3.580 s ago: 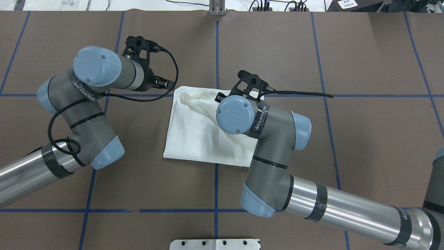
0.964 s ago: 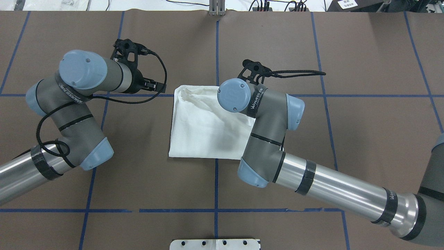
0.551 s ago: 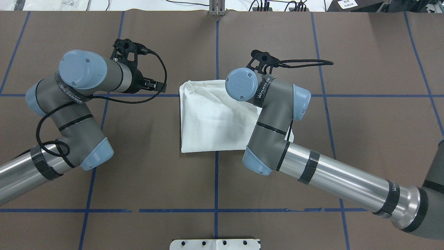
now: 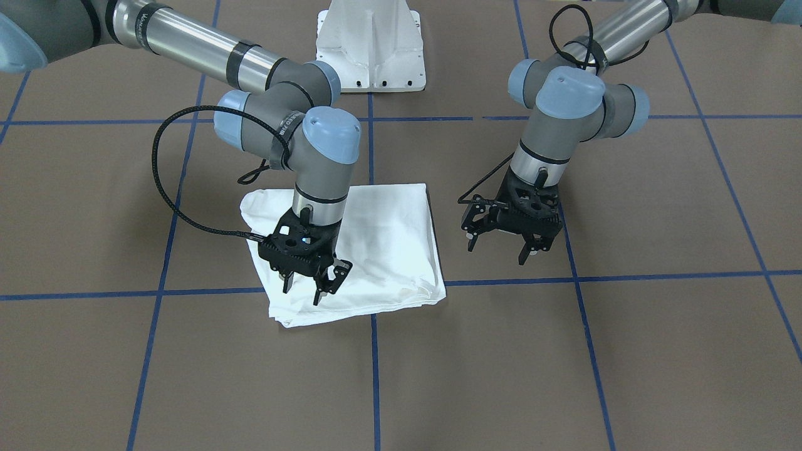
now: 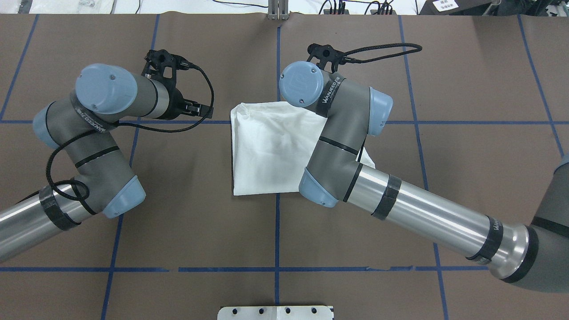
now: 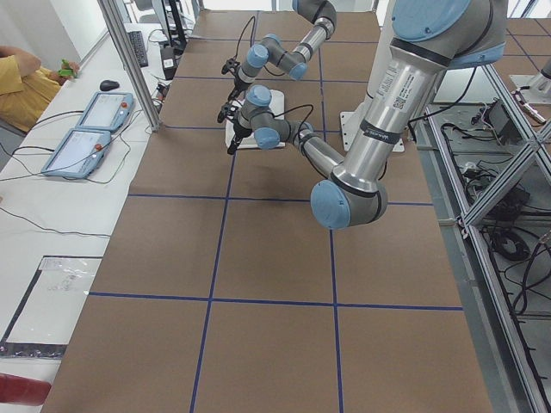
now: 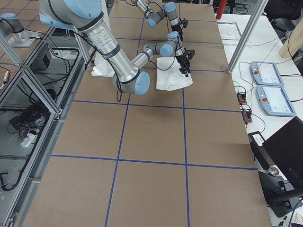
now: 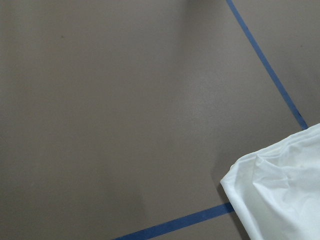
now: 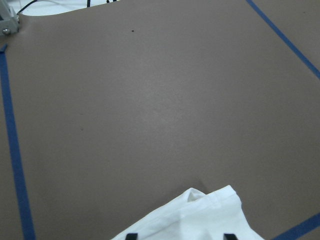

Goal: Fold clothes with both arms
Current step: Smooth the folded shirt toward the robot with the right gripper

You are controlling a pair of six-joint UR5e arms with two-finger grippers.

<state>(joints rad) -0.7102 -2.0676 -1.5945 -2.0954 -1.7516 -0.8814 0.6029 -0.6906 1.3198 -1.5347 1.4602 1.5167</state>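
Note:
The white shirt lies folded into a rough rectangle at the table's middle, also seen from the front. My right gripper hangs open just over the shirt's far edge, nothing between its fingers. In the right wrist view two fingertips stand apart above a shirt corner. From overhead the right wrist hides that gripper. My left gripper is open over bare table beside the shirt, its fingers pointing at the cloth. One shirt corner shows in the left wrist view.
Brown table cover with blue tape grid lines. The white pedestal base stands at the robot's edge. The right arm's black cable loops out beside the shirt. A person's sleeve and two tablets are beyond the table.
The shirt slid away from the robot and slightly right with the right arm, then stopped. The right wrist then swung further away and to the left. The left arm shifted slightly left, then stayed still.

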